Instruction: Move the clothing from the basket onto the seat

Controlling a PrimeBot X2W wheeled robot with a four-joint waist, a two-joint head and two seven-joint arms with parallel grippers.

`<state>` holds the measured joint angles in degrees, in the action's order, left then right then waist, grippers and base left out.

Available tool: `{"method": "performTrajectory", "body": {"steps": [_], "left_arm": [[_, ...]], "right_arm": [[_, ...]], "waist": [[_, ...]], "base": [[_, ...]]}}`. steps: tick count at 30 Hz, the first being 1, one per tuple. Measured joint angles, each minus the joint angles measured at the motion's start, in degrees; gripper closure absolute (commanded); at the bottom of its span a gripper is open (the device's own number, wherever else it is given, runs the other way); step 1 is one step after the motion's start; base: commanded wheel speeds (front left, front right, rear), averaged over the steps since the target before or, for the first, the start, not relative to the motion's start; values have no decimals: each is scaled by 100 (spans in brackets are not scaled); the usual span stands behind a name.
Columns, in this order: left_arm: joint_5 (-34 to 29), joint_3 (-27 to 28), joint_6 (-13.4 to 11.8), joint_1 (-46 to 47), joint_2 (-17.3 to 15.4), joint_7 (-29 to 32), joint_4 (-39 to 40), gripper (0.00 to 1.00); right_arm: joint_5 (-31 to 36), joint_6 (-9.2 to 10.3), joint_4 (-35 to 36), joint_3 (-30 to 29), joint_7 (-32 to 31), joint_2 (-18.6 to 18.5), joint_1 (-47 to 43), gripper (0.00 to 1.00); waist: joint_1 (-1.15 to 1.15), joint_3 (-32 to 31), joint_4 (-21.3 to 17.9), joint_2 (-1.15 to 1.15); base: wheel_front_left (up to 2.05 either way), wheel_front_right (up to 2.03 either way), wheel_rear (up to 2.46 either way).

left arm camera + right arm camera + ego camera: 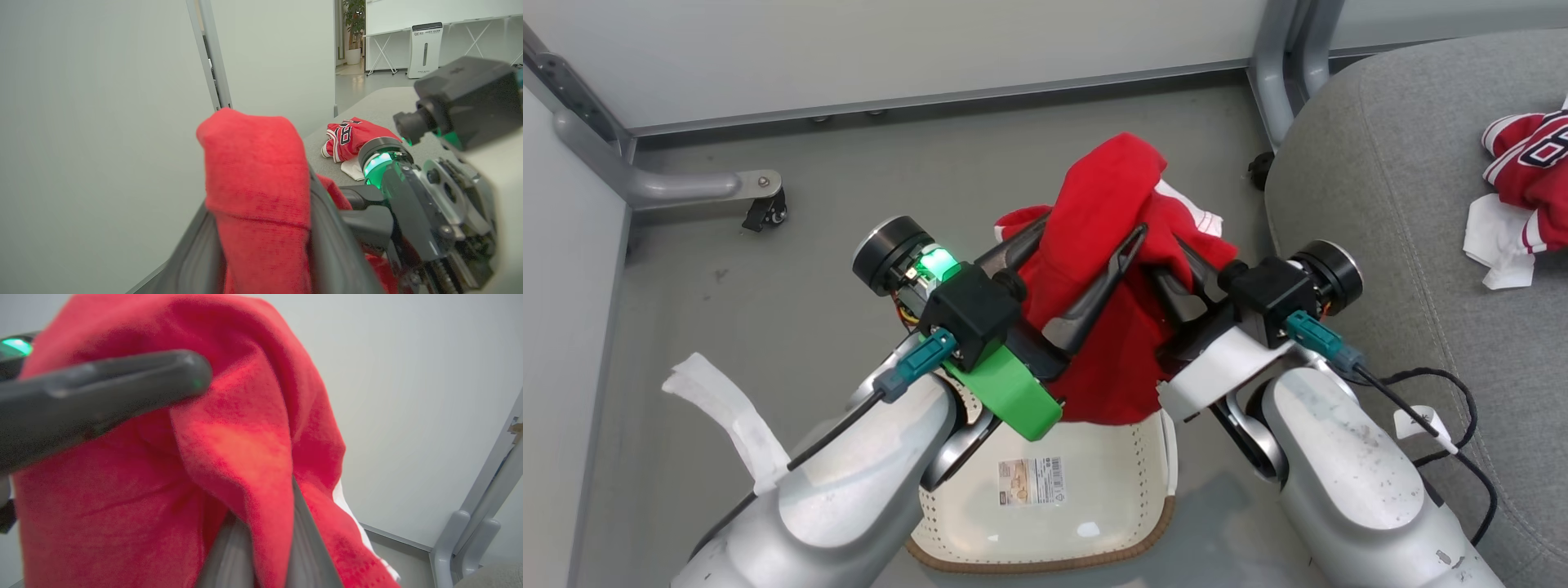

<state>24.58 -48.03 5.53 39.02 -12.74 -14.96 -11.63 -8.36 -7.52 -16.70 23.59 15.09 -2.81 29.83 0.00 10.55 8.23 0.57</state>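
Note:
A red garment of the clothing (1111, 196) hangs above the cream basket (1045, 563), which stands on the floor below my arms. My right gripper (1168, 273) is shut on the garment's right side; in the right wrist view its fingers (302, 539) pinch the red cloth (229, 437). My left gripper (1094, 224) is open, its two fingers spread with the cloth (253, 163) draped between and over them. One left finger (102, 388) crosses the right wrist view. A red jersey with numerals (1531, 163) lies on the grey seat (1380, 163) at the right.
Grey metal frame legs with a caster (764, 208) stand at the back left, another leg (1282, 73) beside the seat. Pale wall panels close in the back and left. A black cable (1445, 392) hangs from my right arm's wrist. White cloth (1494, 245) lies by the jersey.

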Motion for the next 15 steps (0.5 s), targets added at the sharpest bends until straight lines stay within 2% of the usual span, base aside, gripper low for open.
{"method": "performTrajectory", "body": {"steps": [9,15], "left_arm": [[-31,-45,-7,-67,-16,0,-40,0],[-56,-58,-64,-108,-53,-7,45,0]], "right_arm": [[-79,0,-11,-485,0,2,-122,100],[-47,0,-32,-1079,0,2,-311,100]], "waist": [[0,18,15,0],[0,29,-99,0]], "base": [[0,0,0],[0,0,0]]}}
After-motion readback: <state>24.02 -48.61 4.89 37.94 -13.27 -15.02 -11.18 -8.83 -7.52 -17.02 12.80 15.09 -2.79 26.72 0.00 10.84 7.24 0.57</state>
